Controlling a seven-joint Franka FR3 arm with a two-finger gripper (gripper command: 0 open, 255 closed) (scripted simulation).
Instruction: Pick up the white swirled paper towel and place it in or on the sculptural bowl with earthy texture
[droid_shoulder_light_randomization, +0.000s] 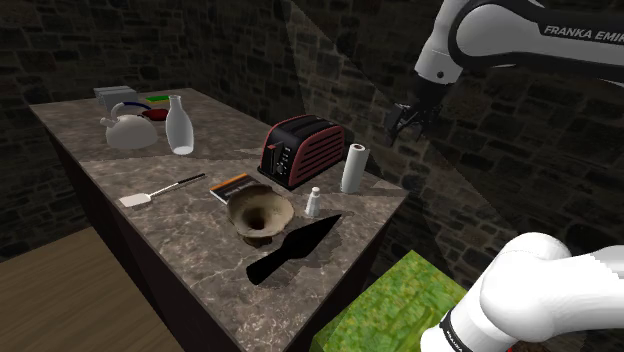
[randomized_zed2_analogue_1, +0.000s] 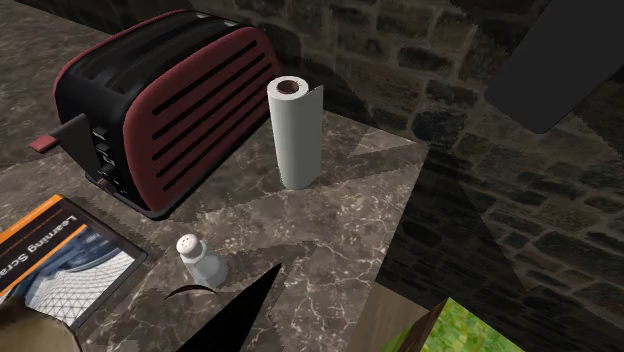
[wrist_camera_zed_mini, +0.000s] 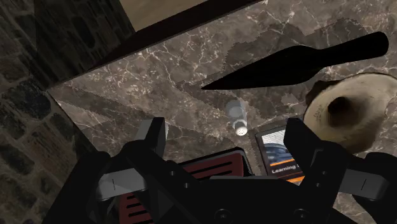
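The dark, veined counter (droid_shoulder_light_randomization: 180, 250) lay well below the jaws, which hung in the air, spread wide and holding nothing, their two fingers (wrist_camera_zed_mini: 153, 137) standing clearly apart. The red and black toaster (droid_shoulder_light_randomization: 303, 148) sat beneath the jaws, showing between the fingers in the wrist view. The brown bowl (droid_shoulder_light_randomization: 260, 215) (rough-walled, with a deep hollow) rested farther out from the jaws, past the toaster. The white paper towel roll (droid_shoulder_light_randomization: 354, 167) stood upright near the counter's edge just beside the toaster, below the jaws and well apart from them. A book (droid_shoulder_light_randomization: 238, 186) lay flat between toaster and bowl. The small shaker (droid_shoulder_light_randomization: 314, 202) stood near the bowl, in line with the gap between the fingers, on the open counter in front of the toaster.
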